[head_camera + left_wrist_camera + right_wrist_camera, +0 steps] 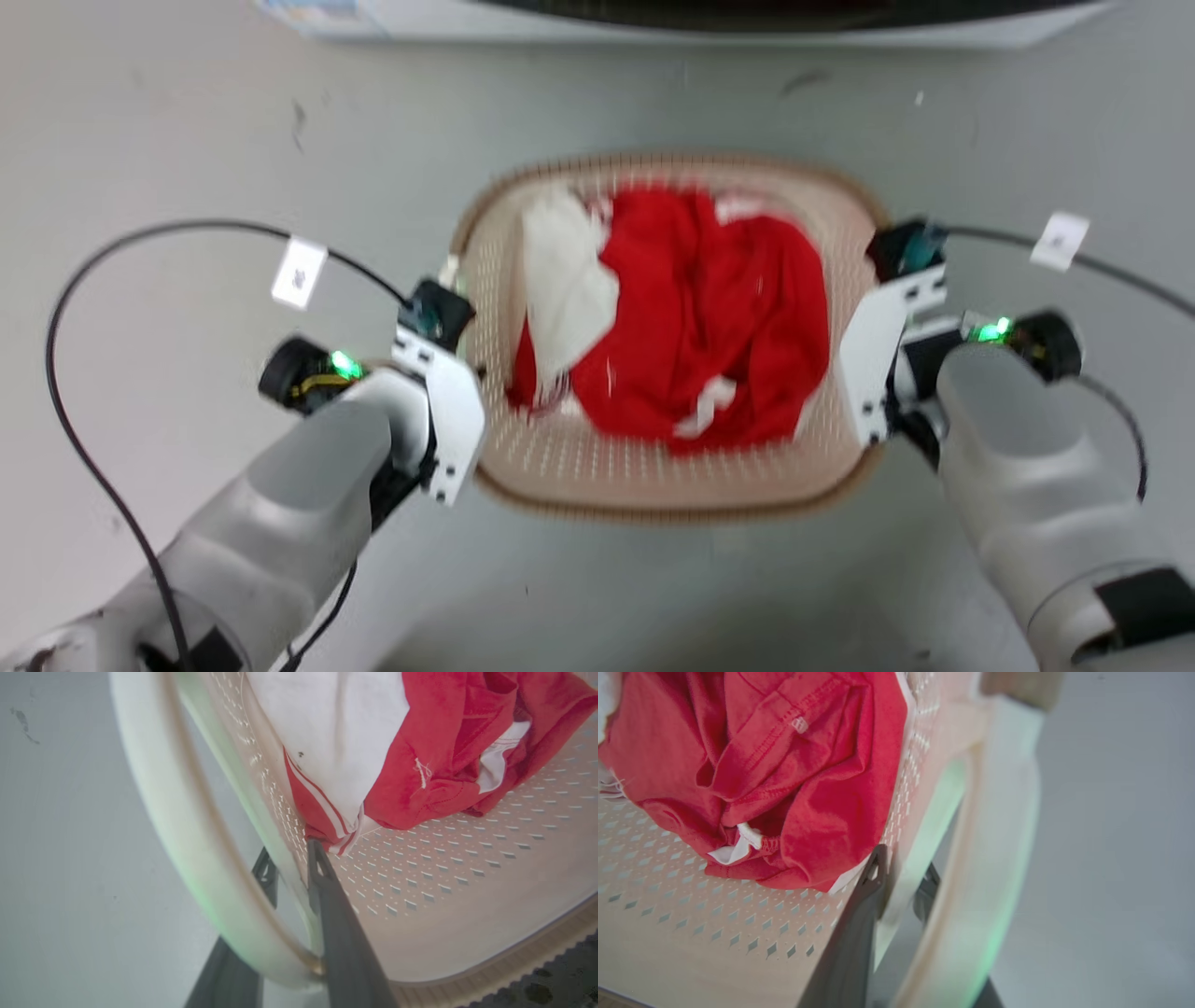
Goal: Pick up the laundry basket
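Observation:
The laundry basket [597,471], cream with perforated walls and a brown rim, sits on the grey floor at the centre of the head view. A red garment [709,317] and a white cloth [565,280] lie inside. My left gripper [467,401] is at the basket's left side and my right gripper [864,373] at its right side. In the left wrist view, my left gripper [290,851] straddles the wall beside the white handle [187,835], one finger inside, one outside, closed on it. My right gripper [904,861] grips the opposite wall by its handle [994,858] the same way.
The white base of a washing machine [653,23] runs along the top edge of the head view. Black cables with white tags [299,273] [1060,240] loop out from both wrists. Open grey floor [187,140] surrounds the basket.

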Available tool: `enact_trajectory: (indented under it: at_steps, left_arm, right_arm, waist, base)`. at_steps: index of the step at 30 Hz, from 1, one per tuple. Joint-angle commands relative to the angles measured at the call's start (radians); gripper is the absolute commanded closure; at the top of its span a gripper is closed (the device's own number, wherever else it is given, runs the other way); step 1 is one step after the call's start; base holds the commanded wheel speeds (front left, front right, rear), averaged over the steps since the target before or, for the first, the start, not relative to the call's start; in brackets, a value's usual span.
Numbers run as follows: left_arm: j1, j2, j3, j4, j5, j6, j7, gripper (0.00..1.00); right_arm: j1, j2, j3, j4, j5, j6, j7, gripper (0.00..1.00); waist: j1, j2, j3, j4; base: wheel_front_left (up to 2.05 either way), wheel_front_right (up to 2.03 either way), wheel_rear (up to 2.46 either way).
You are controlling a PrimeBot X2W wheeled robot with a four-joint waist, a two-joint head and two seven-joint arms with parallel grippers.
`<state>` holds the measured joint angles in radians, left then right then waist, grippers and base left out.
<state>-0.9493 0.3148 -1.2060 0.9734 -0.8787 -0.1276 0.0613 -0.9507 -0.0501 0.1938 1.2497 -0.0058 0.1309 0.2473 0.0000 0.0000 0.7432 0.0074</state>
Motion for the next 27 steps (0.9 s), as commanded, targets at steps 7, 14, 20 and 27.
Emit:
enact_trajectory:
  at_steps: [7,14,20,27]
  left_arm:
    - [0.093,0.045,-0.056,-0.072,-0.093,-0.004,0.085,1.0]
    - [0.146,0.075,-0.072,-0.166,-0.15,-0.004,0.205,1.0]
    - [0.167,0.101,-0.073,-0.232,-0.187,-0.005,0.304,1.0]
    - [0.203,0.117,-0.074,-0.302,-0.225,-0.007,0.442,1.0]
  right_arm:
    - [0.116,-0.002,0.128,-0.004,0.113,0.0,0.141,1.0]
    - [0.192,0.0,0.268,-0.05,0.236,0.0,0.295,1.0]
    - [0.232,0.003,0.337,-0.073,0.332,0.001,0.41,1.0]
    - [0.236,0.004,0.38,-0.071,0.407,0.001,0.491,1.0]
  waist:
    - [0.0,0.0,-0.275,0.007]
    - [0.0,0.0,-0.451,-0.001]
    - [0.0,0.0,-0.575,-0.007]
    - [0.0,0.0,-0.675,-0.007]
  base:
    - [0.0,0.0,0.0]
    - [0.0,0.0,0.0]
    - [0.0,0.0,0.0]
    - [0.0,0.0,0.0]
